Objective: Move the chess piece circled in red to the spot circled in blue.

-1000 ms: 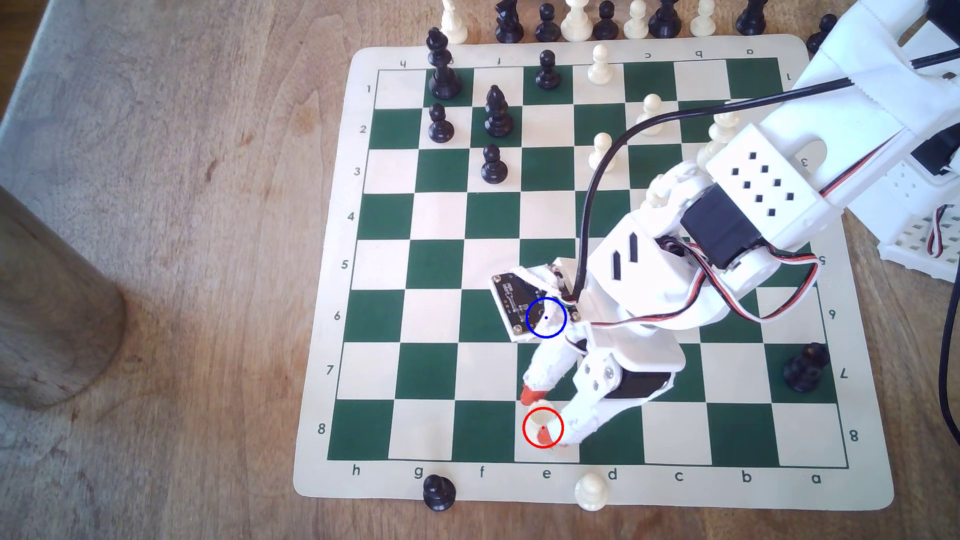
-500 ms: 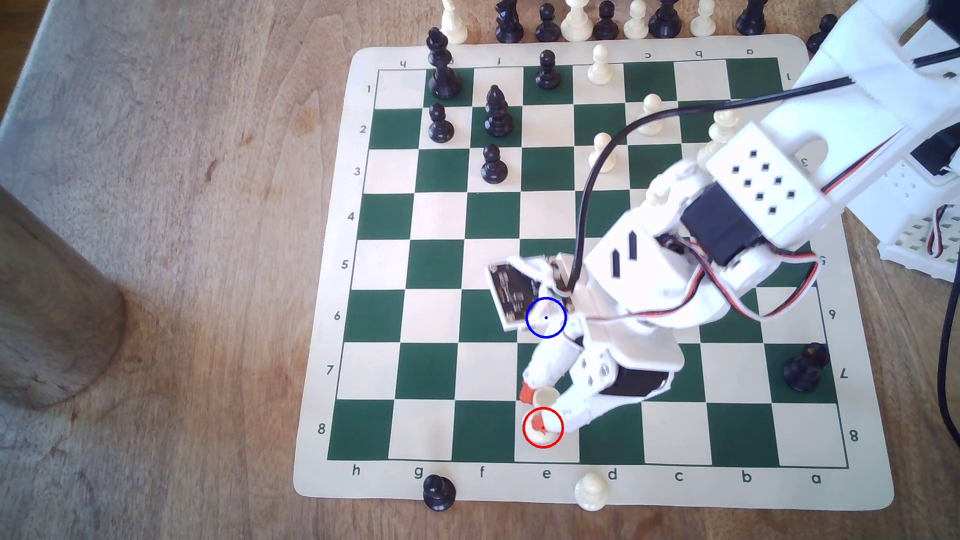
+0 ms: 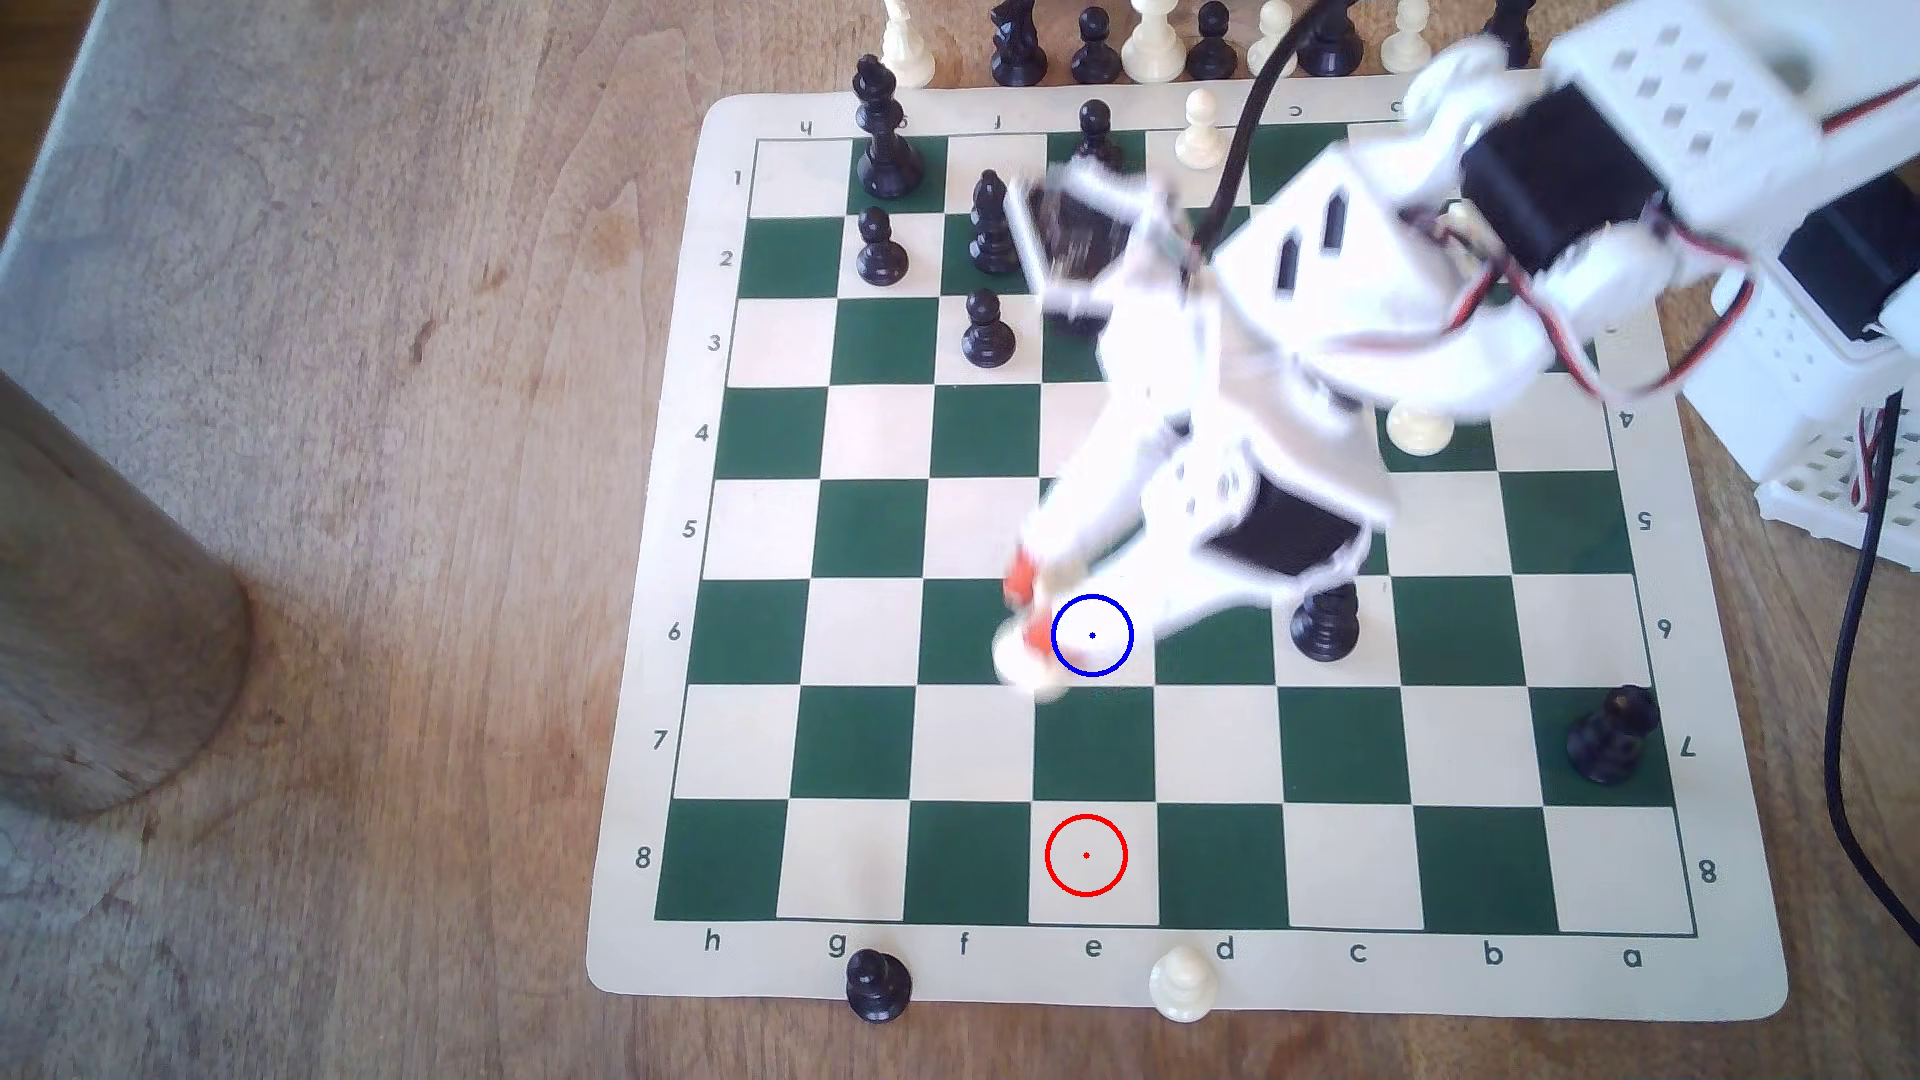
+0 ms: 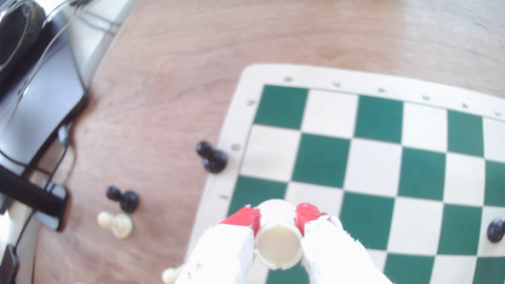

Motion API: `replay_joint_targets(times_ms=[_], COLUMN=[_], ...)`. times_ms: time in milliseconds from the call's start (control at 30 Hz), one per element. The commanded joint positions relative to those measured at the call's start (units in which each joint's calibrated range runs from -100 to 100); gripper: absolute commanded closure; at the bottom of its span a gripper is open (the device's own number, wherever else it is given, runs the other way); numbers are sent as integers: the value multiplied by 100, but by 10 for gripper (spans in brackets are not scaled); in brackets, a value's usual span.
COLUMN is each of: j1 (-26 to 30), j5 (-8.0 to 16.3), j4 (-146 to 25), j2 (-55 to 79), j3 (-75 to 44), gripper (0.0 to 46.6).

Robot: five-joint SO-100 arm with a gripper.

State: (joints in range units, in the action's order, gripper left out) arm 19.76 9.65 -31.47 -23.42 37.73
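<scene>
The board (image 3: 1704, 997) carries printed file letters h to a along its near border and rank numbers 1 to 8 down its sides. The end effector (image 4: 277, 218) is clamped on the cream rook (image 4: 278, 244), top towards the wrist camera; in the exterior view the blurred rook (image 3: 1023, 659) hangs just left of the blue-ringed square (image 3: 1112, 665). A black pawn (image 3: 1325, 623) stands two squares to that square's right, on the board
</scene>
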Motion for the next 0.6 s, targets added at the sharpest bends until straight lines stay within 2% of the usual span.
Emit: replay_joint_targets(times_ms=[0,167,367,567], j1=[-174,-205,-260,-369], j5=[-122,-156,-337,-361], j4=[-227,-227,-202,-153], j2=[-663,-307,619,856], j3=[198,325,152,171], gripper=[464,464,464,464])
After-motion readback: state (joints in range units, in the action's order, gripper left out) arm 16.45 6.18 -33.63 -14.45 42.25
